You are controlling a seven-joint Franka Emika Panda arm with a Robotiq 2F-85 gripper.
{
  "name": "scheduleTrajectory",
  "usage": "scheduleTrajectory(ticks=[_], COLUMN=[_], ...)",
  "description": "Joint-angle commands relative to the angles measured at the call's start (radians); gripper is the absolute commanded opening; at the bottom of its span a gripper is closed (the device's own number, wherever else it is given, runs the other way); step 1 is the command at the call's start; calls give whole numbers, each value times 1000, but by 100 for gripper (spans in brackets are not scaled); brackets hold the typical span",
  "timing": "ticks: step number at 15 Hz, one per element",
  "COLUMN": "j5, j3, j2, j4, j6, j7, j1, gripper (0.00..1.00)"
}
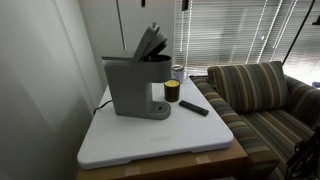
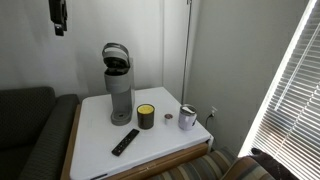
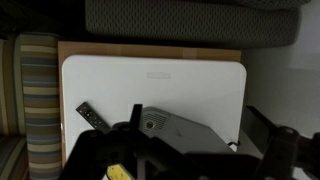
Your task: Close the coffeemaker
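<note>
The grey coffeemaker [image 1: 133, 85] stands on the white tabletop with its hinged lid [image 1: 152, 42] tilted up and open. It also shows in an exterior view [image 2: 119, 90], with the raised lid [image 2: 116, 55] facing the camera. My gripper [image 2: 59, 15] hangs high above the table, well up and to the side of the machine, touching nothing. In the wrist view the coffeemaker [image 3: 175, 125] lies below and between my spread fingers [image 3: 197, 128], which are open and empty.
A yellow-and-black cup [image 1: 172, 91] [image 2: 146, 116] stands next to the machine's base. A black remote [image 1: 194, 107] [image 2: 124, 142] lies near the table's front. A silver mug [image 2: 187, 117] stands at the corner. A striped sofa [image 1: 260, 95] borders the white tabletop [image 1: 150, 140].
</note>
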Motion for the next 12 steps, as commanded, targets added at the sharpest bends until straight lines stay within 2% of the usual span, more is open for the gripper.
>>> scheduleTrajectory(ticks=[1, 7, 12], j5=[-2, -26, -77], j3=[-21, -37, -63], j2=[4, 97, 216], j4=[3, 104, 268], j6=[-13, -25, -50], j7=[2, 22, 10], j1=[24, 36, 52], gripper=[100, 100, 100])
